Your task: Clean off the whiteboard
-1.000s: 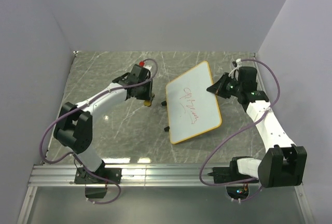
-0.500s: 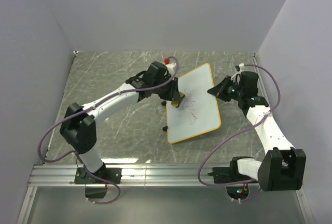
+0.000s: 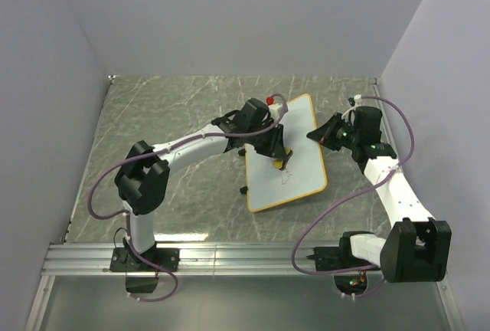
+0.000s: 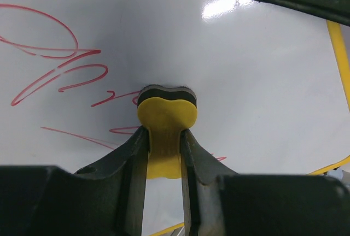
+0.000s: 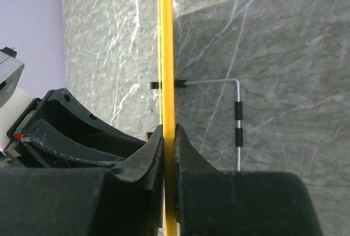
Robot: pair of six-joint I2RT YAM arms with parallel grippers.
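Observation:
The whiteboard (image 3: 300,139) lies tilted on the table, white with an orange-yellow frame and red scribbles (image 4: 54,72). My left gripper (image 3: 280,156) is shut on the small yellow bow-shaped eraser (image 4: 165,117), whose dark pad touches the board's surface near its middle. My right gripper (image 3: 318,132) is shut on the whiteboard's right edge; in the right wrist view the yellow frame (image 5: 166,55) runs edge-on between the jaws. The red writing shows mostly below the eraser in the top view (image 3: 288,178).
The marbled grey table (image 3: 176,116) is walled on three sides. A thin metal stand wire with black sleeves (image 5: 238,121) and black clips (image 3: 245,190) project from the board's edges. An aluminium rail (image 3: 230,258) runs along the near edge.
My left arm has swung right from the table beside the board onto the board, carrying the eraser across the scribbles. Writing in the upper part is gone. The right gripper has kept its hold.

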